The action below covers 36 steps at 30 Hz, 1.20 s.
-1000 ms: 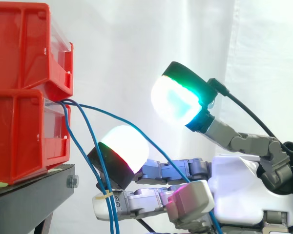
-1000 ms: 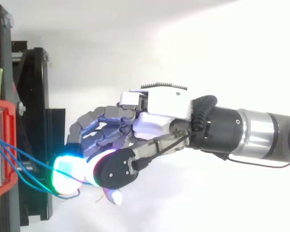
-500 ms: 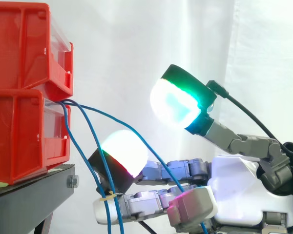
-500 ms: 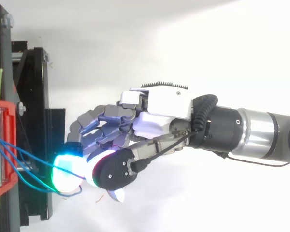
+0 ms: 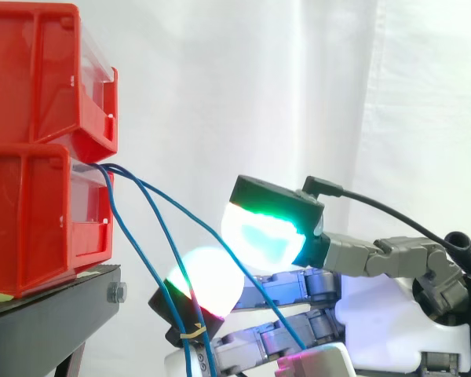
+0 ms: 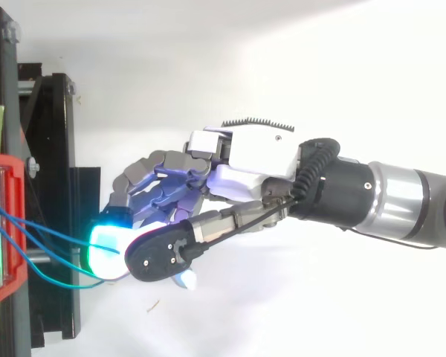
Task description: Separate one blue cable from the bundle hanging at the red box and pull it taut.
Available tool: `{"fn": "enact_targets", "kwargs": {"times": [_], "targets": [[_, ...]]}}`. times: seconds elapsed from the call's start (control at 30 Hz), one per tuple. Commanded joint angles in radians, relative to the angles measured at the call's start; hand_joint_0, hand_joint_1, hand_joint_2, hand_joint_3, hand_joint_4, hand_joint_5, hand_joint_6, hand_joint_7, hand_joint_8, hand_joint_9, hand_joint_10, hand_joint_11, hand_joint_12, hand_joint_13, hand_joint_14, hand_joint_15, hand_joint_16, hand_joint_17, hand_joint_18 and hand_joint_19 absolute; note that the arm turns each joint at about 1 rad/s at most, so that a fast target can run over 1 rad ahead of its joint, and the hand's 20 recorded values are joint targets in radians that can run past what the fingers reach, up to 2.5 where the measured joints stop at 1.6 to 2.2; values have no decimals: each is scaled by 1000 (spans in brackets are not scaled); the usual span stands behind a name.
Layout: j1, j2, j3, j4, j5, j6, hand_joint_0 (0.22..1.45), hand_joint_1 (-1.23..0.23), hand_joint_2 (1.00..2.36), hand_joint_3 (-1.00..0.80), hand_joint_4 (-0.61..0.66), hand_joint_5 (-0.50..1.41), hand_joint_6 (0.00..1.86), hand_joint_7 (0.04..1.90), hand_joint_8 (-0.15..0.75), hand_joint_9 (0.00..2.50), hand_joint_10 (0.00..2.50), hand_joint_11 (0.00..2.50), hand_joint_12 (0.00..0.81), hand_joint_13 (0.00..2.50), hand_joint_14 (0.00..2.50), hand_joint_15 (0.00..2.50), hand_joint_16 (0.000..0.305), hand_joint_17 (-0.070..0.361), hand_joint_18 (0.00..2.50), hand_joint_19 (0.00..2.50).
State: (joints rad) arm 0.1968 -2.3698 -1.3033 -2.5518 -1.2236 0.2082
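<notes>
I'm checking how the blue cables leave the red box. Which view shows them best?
The side view: the blue cables show along their length, fanning from the lower red box down toward the hand. The top view gives short stretches of them between the box and the hand.

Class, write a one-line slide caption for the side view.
Robot hand among blue cables trailing from the lower red bin on its black stand.
</notes>
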Motion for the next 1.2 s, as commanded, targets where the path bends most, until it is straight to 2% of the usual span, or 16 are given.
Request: {"fn": "enact_targets", "kwargs": {"times": [0.0, 0.13, 0.17, 0.23, 0.53, 0.87, 1.03, 1.17], "targets": [[0, 1, 1, -27, -1, -24, 667, -663, 1013, -282, 179, -218, 889, 811, 328, 681, 10, 542, 341, 1370, 24, 1019, 54, 121, 761, 523], [0, 15, -1, -76, -10, -24, 657, -662, 1011, -332, 196, -218, 888, 812, 328, 687, 10, 546, 347, 1376, 24, 1013, 54, 121, 767, 531], [1, 43, 1, -159, -17, -32, 647, -659, 1009, -359, 192, -218, 887, 813, 329, 687, 10, 550, 344, 1374, 24, 1029, 54, 121, 768, 531], [3, 47, 1, -182, -17, -35, 633, -657, 1007, -391, 195, -218, 886, 807, 329, 687, 11, 551, 348, 1375, 24, 1020, 54, 121, 768, 531], [3, 49, 1, -191, -14, -35, 597, -627, 1001, -500, 196, -220, 871, 811, 329, 684, 11, 553, 353, 1377, 23, 1022, 54, 122, 774, 536], [4, 86, 1, -222, -11, -41, 557, -621, 1000, -500, 203, -220, 861, 812, 337, 693, 10, 555, 360, 1379, 25, 1025, 55, 124, 786, 537], [4, 103, -1, -229, -10, -44, 595, -656, 1000, -500, 186, -216, 881, 827, 334, 715, 14, 570, 350, 1389, 24, 1031, 54, 121, 784, 545], [7, 121, 1, -245, -5, -50, 642, -691, 1009, -362, 164, -211, 908, 843, 331, 740, 11, 597, 340, 1396, 24, 1046, 53, 119, 795, 543]]}}
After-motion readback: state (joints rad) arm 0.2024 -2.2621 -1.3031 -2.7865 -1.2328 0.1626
